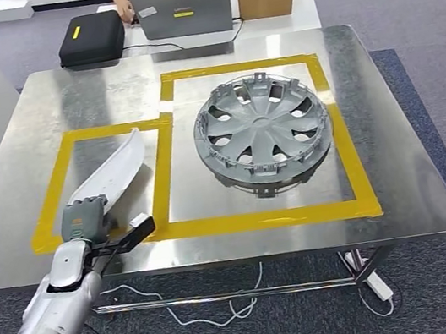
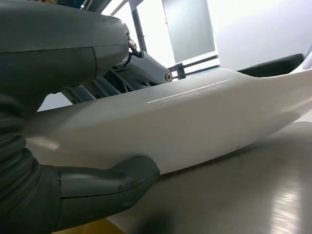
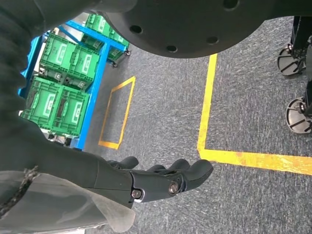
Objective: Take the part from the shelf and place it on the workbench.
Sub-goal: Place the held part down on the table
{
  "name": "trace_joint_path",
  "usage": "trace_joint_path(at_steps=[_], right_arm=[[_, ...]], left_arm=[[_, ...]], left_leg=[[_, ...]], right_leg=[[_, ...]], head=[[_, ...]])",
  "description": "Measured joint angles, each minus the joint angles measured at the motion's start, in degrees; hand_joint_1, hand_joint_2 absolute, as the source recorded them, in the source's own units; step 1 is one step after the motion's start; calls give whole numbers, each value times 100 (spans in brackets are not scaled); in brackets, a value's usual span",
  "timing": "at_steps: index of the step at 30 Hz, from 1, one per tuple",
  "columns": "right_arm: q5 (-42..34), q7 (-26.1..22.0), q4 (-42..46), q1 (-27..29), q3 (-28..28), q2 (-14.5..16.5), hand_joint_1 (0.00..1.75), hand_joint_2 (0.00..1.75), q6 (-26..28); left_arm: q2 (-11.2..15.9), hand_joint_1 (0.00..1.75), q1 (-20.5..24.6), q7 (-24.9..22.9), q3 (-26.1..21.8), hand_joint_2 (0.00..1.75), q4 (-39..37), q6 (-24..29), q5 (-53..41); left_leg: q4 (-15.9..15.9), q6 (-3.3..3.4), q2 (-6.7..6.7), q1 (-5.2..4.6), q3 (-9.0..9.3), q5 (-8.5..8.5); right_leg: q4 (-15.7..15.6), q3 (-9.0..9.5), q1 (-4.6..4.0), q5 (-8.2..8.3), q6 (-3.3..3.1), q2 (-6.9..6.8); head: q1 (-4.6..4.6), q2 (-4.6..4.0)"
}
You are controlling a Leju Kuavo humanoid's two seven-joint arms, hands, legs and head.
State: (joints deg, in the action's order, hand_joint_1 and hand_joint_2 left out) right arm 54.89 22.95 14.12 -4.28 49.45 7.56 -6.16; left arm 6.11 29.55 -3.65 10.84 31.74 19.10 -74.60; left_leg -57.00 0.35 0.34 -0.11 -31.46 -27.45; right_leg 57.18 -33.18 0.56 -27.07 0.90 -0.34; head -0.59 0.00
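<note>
- Closest to the head camera, the silver left arm is reaching up from below, and the left robot hand (image 1: 86,222) is gripping the near end of the long white part (image 1: 116,169).
- Wrist cam is showing it nicely: thumb (image 2: 110,187) tucked under the part (image 2: 191,119), darker fingers (image 2: 147,70) wrapping over the top, so it's definitely clamped on, not let go.
- Part is sitting low over the bench (image 1: 24,157), inside the smaller yellow tape frame (image 1: 54,174), far end pointing toward the middle. Looks like it's touching the metal or very nearly, can't say for sure.
- Grey wheel cover (image 1: 263,132) is lying in the bigger taped square right beside it, not touching the part.
- Right robot hand (image 3: 162,178) is hanging down over the grey carpet with nothing in it, fingers loosely spread.
- My guess is we're at the set-down/release step.
- What could go wrong imo: the hand is only holding one end, so if it's opening while that end is off the surface, the part could be dropping and skidding on that slick steel, maybe across the tape line.
- Also the curved shape might be rocking or rolling once freed, and the fingers could be dragging it along when pulling away.
- Someone's hand (image 1: 121,5) is resting by a laptop (image 1: 182,6) on the far table, well clear.
</note>
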Motion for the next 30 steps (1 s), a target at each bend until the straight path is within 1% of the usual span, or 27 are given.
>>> trace_joint_path(at_steps=[6, 17, 20, 24, 26, 30], right_arm=[[1, 0, 0, 1, 3, 0, 0, 175, 0], [1, 0, 0, 1, 6, 0, 0, 175, 0], [2, 0, 0, 2, 7, 0, 0, 175, 0], [19, 3, 0, 5, 10, 0, 0, 0, -5], [29, 7, 0, 7, 13, 0, 0, 0, -11], [54, 5, -17, 0, 24, 16, 0, 0, -32]], left_arm=[[-104, 175, 26, 35, 62, 175, 0, 14, 1], [-153, 175, 37, 40, 102, 175, 0, 16, 1], [-158, 175, 37, 119, 104, 175, 0, 34, 27], [-170, 0, 34, 367, 140, 175, 4, 90, 123], [-179, 0, 28, 385, 186, 175, 18, 102, 152], [-191, 0, 24, 207, 257, 0, 42, 186, 181]], left_leg=[[-2, 1, 1, -2, 0, -3], [-2, 1, 2, -2, -2, -3], [-2, 1, 2, -2, -2, -3], [-2, 1, 2, -2, -2, -3], [-2, 1, 2, -2, -3, -3], [-2, 1, 3, -2, -3, -4]], right_leg=[[0, -4, 2, 0, 0, 3], [0, -5, 1, 0, 0, 5], [0, -5, 1, 0, 0, 5], [0, -5, 1, 0, 0, 4], [0, -5, 1, 0, 0, 4], [0, -6, 1, 0, 0, 5]], head=[[1, 0], [0, 0], [0, 0], [1, 0], [1, 0], [1, 0]])
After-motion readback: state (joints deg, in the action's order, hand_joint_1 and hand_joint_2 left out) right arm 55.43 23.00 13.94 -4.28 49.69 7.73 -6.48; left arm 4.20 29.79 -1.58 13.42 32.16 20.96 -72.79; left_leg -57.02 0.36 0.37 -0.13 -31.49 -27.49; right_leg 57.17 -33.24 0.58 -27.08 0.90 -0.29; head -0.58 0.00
